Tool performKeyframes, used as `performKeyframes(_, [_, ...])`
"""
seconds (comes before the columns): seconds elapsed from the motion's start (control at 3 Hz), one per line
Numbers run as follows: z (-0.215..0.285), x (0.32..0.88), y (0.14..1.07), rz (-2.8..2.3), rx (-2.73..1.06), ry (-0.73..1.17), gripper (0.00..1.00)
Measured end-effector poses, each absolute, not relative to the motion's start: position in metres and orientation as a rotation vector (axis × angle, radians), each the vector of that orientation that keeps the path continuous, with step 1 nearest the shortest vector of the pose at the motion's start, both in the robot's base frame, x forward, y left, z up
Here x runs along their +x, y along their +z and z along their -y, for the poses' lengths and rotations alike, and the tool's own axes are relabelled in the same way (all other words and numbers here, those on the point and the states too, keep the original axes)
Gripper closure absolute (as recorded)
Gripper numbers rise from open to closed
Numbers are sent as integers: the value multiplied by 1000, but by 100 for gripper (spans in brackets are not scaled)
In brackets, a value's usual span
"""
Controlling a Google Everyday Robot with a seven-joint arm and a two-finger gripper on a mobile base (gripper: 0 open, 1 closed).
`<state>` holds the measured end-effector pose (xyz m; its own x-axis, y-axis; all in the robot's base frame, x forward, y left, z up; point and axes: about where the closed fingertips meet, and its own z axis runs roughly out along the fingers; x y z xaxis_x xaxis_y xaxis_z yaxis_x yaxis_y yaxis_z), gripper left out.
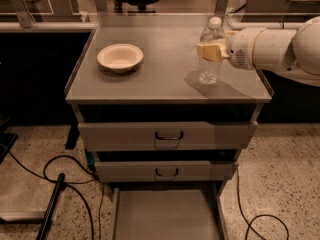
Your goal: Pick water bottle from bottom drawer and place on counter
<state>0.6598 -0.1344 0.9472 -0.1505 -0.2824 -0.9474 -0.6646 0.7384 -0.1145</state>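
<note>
1. The water bottle (pixel 209 71) stands upright at the right side of the counter (pixel 165 76), with its pale cap on top and its shadow on the grey surface around its base. I cannot tell if the base touches the counter or is just above it.
2. The gripper (pixel 209 50) is at the middle of the bottle and is closed on it; one cream finger pad (pixel 206 52) lies across the front of the clear body.
3. The white arm (pixel 280 49) comes in from the right edge, above the counter's right rim.
4. A cream round bowl (pixel 120 57) sits on the left part of the counter, well apart from the bottle.
5. The bottom drawer (pixel 165 216) is pulled out, and its flat grey floor is visible.
6. The two drawers with dark handles, upper (pixel 167 135) and middle (pixel 165 171), are closed.
7. Black cables (pixel 65 171) lie on the speckled floor (pixel 280 184) left of the cabinet.
</note>
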Motion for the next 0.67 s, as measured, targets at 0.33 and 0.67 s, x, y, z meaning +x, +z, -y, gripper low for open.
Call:
performKeyframes(0.33, [129, 677, 946, -1727, -766, 447, 100])
performKeyframes(0.67, [128, 699, 946, -1725, -776, 469, 100])
